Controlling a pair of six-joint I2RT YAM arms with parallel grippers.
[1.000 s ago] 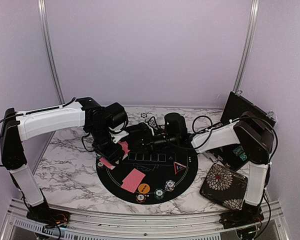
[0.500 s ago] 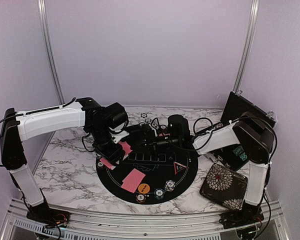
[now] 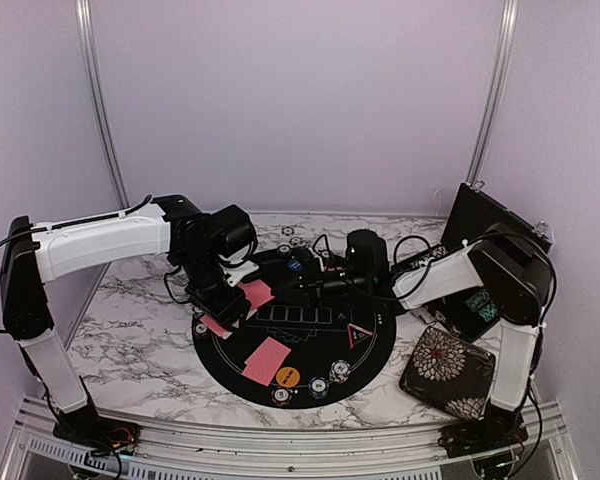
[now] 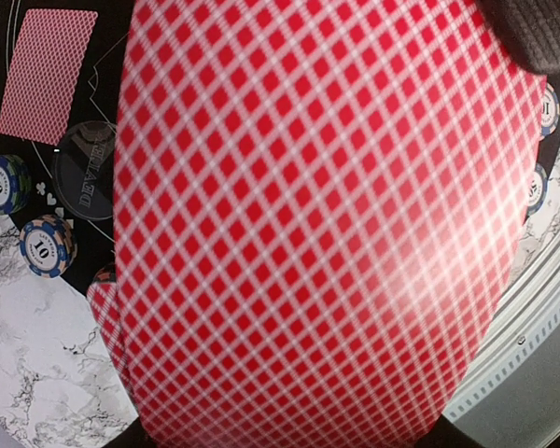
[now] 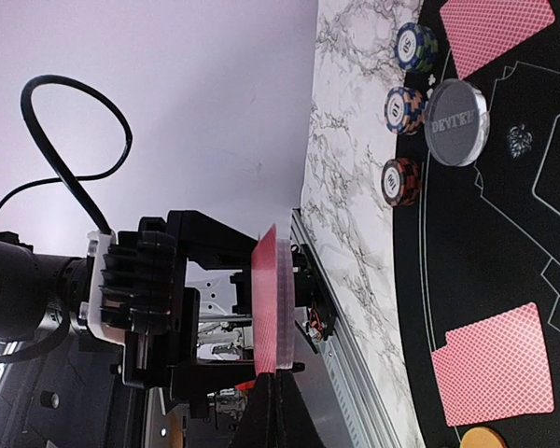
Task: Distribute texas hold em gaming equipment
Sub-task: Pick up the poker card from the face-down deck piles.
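**Marble table (image 3: 130, 330), mid-deal**

From above, the black mat (image 3: 375, 340) lies under both arms. Over the last second the right gripper (image 3: 286, 285) has drawn back toward its own side. The top card (image 3: 256, 294) now juts farther out of the left gripper (image 3: 223, 300). That looks like a deal under way, with three cards (image 3: 268, 360) and chip stacks (image 3: 320, 385) already on the mat.

In the left wrist view, the top card's red lattice back fills the picture and is bowed. The left jaws, glimpsed at the bottom edge, stand partway apart, clamped across the cards. The dealer button (image 4: 89, 173) sits beyond.

In the right wrist view, the deck (image 5: 282, 317) shows edge-on in the left gripper. The right fingers are pressed together where they meet the top card's edge, apparently pinching it, though that contact is dark.
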